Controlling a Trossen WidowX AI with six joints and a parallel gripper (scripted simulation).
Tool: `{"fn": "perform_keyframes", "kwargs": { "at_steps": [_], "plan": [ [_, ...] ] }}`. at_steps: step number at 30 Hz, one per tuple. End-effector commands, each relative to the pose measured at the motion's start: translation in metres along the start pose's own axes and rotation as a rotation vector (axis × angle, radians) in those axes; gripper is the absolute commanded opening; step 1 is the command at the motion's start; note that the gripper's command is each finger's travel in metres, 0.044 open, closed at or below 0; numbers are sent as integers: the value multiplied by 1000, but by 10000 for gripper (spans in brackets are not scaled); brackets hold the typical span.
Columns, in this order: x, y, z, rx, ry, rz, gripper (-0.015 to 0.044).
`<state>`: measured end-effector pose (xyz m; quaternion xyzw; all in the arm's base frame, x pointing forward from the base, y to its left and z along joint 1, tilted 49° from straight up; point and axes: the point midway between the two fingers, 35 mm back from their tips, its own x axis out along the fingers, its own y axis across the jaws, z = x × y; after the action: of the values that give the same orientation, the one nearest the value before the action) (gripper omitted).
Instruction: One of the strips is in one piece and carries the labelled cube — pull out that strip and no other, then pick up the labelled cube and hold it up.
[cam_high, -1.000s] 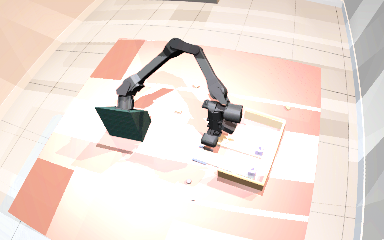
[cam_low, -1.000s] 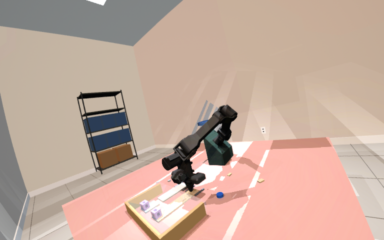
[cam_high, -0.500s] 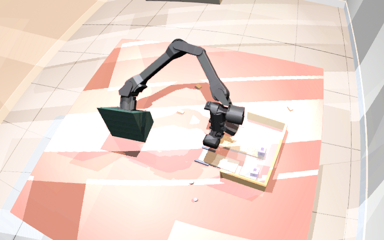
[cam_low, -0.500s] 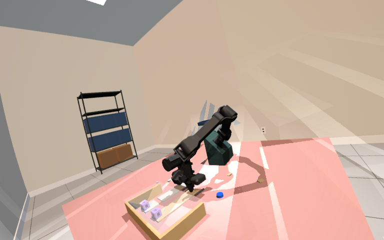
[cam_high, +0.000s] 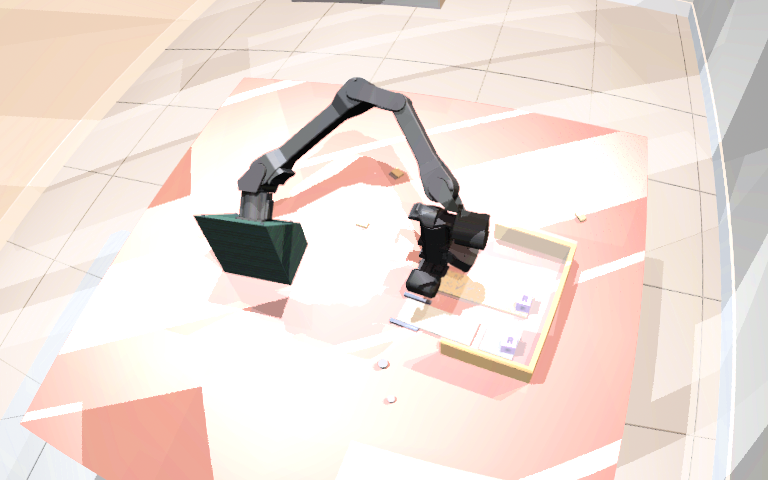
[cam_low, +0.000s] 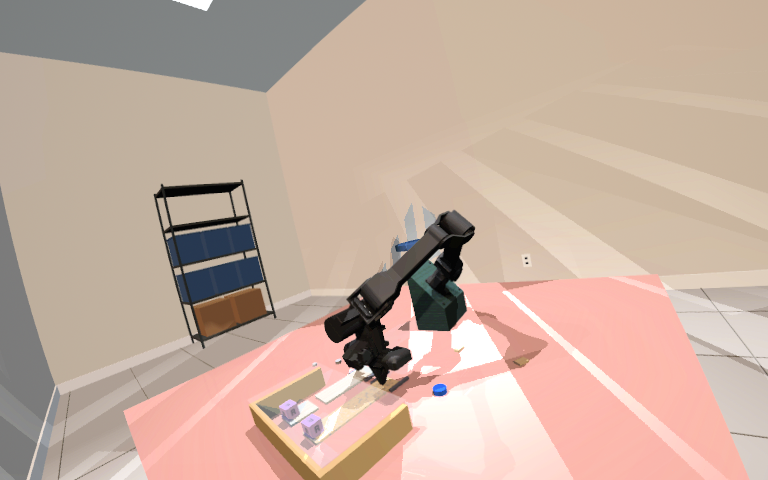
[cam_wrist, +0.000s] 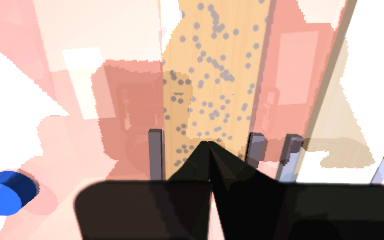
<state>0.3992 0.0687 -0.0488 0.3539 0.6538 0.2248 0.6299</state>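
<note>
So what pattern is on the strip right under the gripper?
Tan strip speckled with grey dots, clearest in the wrist view.

Blue cap (cam_low: 439, 389) on the pink table (cam_low: 594, 362), metal shelf rack (cam_low: 212, 260) with blue bins by the wall.

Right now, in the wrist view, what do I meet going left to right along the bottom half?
Blue disc → grey post → shut gripper over the speckled strip → grey post → grey post.
</note>
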Motion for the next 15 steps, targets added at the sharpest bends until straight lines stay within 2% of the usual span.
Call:
{"fn": "perform_keyframes", "kwargs": {
  "at_steps": [1, 15],
  "plan": [
    [1, 1, 0, 6, 1, 6, 0],
    [3, 1, 0, 6, 1, 6, 0]
  ]
}}
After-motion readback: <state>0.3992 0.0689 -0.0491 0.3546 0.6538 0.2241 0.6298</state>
